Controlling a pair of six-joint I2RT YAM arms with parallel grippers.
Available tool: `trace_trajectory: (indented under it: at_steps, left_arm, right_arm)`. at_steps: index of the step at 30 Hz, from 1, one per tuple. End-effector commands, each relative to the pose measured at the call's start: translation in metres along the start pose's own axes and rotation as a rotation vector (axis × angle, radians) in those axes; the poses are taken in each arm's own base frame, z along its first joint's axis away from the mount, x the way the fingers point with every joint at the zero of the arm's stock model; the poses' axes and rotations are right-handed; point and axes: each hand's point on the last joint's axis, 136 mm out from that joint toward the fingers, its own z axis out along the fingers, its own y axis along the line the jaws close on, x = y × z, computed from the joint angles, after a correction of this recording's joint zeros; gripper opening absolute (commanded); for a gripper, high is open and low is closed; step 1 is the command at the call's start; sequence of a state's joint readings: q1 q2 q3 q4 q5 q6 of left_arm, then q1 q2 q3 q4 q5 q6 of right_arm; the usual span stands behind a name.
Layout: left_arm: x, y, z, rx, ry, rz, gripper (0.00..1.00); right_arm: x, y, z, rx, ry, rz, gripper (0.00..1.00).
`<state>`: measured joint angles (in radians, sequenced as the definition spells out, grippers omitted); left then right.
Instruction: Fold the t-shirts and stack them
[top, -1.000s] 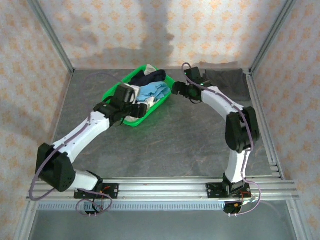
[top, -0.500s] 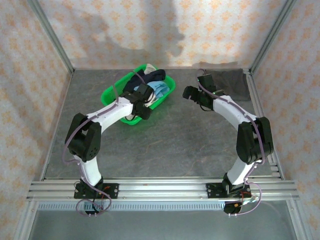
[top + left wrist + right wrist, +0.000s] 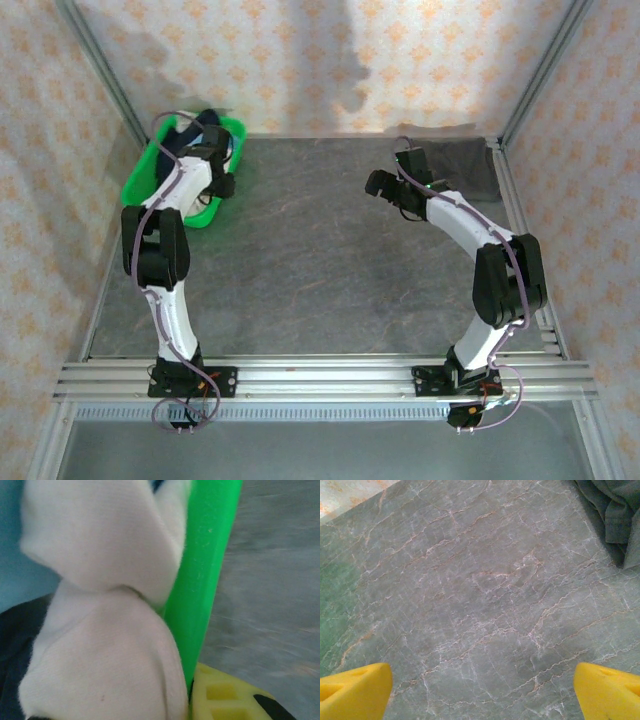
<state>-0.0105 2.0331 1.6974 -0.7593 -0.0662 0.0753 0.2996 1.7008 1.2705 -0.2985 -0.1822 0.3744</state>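
Observation:
The green basket (image 3: 140, 172) stands in the back left corner with t-shirts (image 3: 205, 126) piled in it. My left gripper (image 3: 217, 180) sits at its right rim. In the left wrist view the green rim (image 3: 205, 570) runs down beside my yellow finger (image 3: 225, 700), with a white t-shirt (image 3: 100, 580) bulging over the other side and hiding the second finger. Light blue cloth (image 3: 10, 555) and navy cloth (image 3: 15, 645) lie behind it. My right gripper (image 3: 378, 183) hangs open over bare table, with its fingers (image 3: 355, 690) wide apart. A dark grey t-shirt (image 3: 465, 165) lies at the back right.
The grey marble table (image 3: 320, 270) stretches between the two arms. Patterned walls and aluminium posts close in the back and sides. The dark grey t-shirt (image 3: 615, 515) fills the upper right corner of the right wrist view.
The left arm has swung far to the left and back, and the green basket has slid with it from the table's middle into the back left corner. The right arm drew back slightly, staying open.

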Motion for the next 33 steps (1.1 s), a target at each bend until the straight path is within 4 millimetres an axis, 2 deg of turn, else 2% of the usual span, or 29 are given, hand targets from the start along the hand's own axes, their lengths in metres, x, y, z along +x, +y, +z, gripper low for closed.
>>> trace_trajectory:
  at_steps: [1, 3, 4, 5, 7, 9, 12, 13, 14, 16, 18, 20, 22, 23, 26, 30, 33]
  left_arm:
    - [0.002, 0.008, -0.002, -0.025, 0.048, -0.027, 0.18]
    - [0.002, 0.017, 0.002, -0.072, 0.062, -0.033, 0.18]
    - [0.001, 0.023, 0.002, -0.092, 0.066, -0.039, 0.22]
    - [0.001, 0.027, 0.001, -0.108, 0.069, -0.053, 0.34]
    - [-0.004, 0.027, -0.005, -0.085, 0.057, -0.085, 0.38]
    - [-0.015, 0.025, -0.018, -0.050, 0.015, -0.115, 0.51]
    - [-0.033, 0.023, -0.041, -0.003, -0.061, -0.161, 0.58]
    - [-0.040, 0.024, -0.050, 0.012, -0.099, -0.185, 0.68]
    - [-0.048, 0.024, -0.058, 0.042, -0.135, -0.209, 0.71]
    - [-0.060, 0.033, -0.068, 0.075, -0.188, -0.286, 0.75]
    - [-0.067, 0.050, -0.065, 0.082, -0.206, -0.383, 0.79]
    - [-0.073, 0.070, -0.050, 0.074, -0.195, -0.477, 0.78]
    - [-0.077, 0.078, -0.031, 0.086, -0.159, -0.527, 0.72]
    - [-0.079, 0.078, -0.022, 0.104, -0.138, -0.536, 0.67]
    - [-0.085, 0.074, -0.005, 0.118, -0.108, -0.535, 0.62]
    - [-0.090, 0.069, 0.002, 0.139, -0.096, -0.531, 0.45]
    - [-0.095, 0.070, -0.005, 0.144, -0.112, -0.520, 0.28]
  right_arm:
    - [-0.005, -0.005, 0.002, 0.011, -0.021, 0.023, 0.93]
    - [-0.005, -0.005, 0.002, 0.015, -0.019, 0.021, 0.94]
    - [-0.004, -0.006, 0.002, 0.022, -0.015, 0.019, 0.93]
    - [-0.005, -0.007, 0.000, 0.025, -0.018, 0.015, 0.94]
    - [-0.006, -0.008, -0.003, 0.035, -0.025, 0.010, 0.94]
    - [-0.008, -0.009, -0.006, 0.039, -0.035, 0.009, 0.93]
    - [-0.009, -0.005, -0.008, 0.019, -0.036, 0.007, 0.93]
    - [-0.008, -0.004, -0.009, 0.008, -0.035, 0.007, 0.93]
    - [-0.008, -0.001, -0.010, -0.005, -0.035, 0.004, 0.92]
    - [-0.006, 0.003, -0.011, -0.026, -0.039, -0.001, 0.90]
    - [-0.005, 0.009, -0.011, -0.045, -0.042, -0.015, 0.89]
    - [0.000, 0.018, -0.010, -0.067, -0.035, -0.039, 0.87]
    - [0.004, 0.027, -0.010, -0.079, -0.029, -0.065, 0.86]
    - [0.004, 0.029, -0.010, -0.083, -0.028, -0.074, 0.85]
    - [0.007, 0.036, -0.009, -0.094, -0.024, -0.092, 0.82]
    - [0.008, 0.041, -0.013, -0.100, -0.022, -0.115, 0.79]
    - [0.007, 0.038, -0.017, -0.082, -0.028, -0.127, 0.77]
